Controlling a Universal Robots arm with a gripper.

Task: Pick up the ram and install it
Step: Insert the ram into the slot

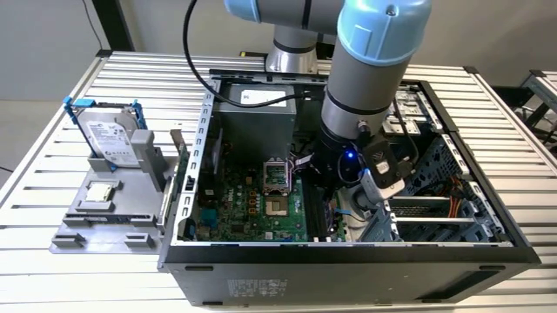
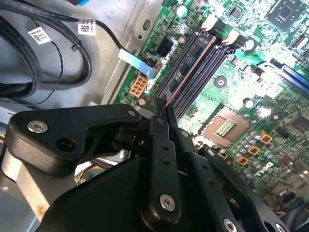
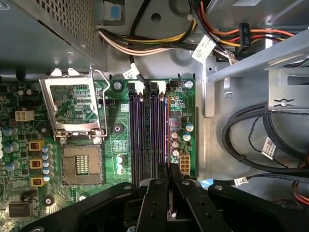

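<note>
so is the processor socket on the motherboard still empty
Yes, in the first wrist view the processor socket shows bare contacts, with its retention frame flipped open and no chip seated.

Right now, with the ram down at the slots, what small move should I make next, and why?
Probably a short, straight press down, without letting go. The fingers are shut on the near end of the ram, which lies edge-on along the outermost of the memory slots. I cannot tell whether it is fully seated, so releasing now seems early.
</note>
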